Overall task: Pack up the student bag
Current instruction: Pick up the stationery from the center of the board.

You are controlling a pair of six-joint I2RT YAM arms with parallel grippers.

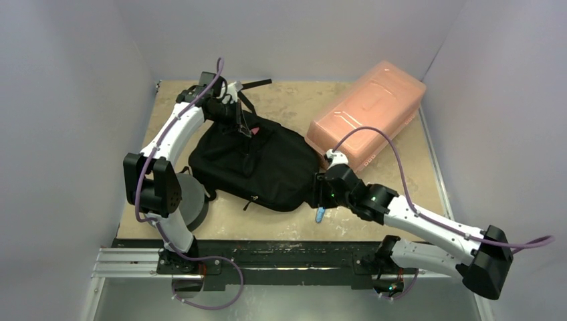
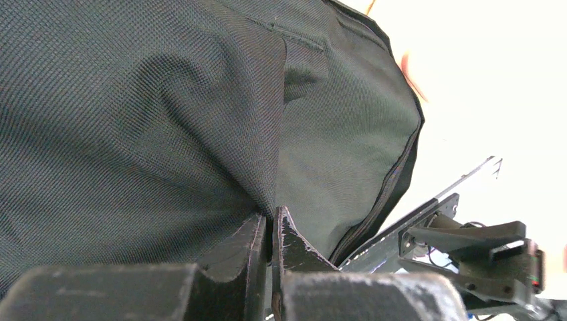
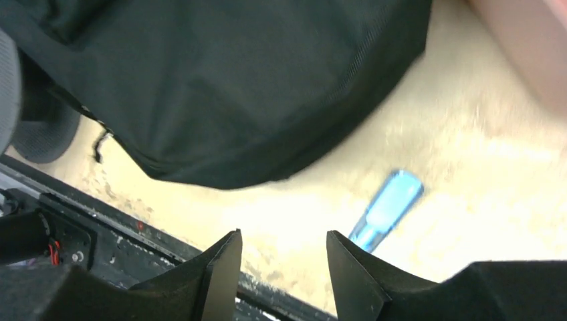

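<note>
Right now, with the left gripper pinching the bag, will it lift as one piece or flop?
Probably flops: the student bag is soft woven fabric, creased into a fold where the left gripper pinches it. It lies low and slack, so it is likely light for its size. The coarse weave should resist slipping.

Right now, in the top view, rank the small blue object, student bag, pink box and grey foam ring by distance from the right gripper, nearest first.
From the right gripper:
1. the small blue object, just ahead of the open jaws, and the student bag, just left: too close to call.
2. the pink box, farther back, right.
3. the grey foam ring, far left.
</note>
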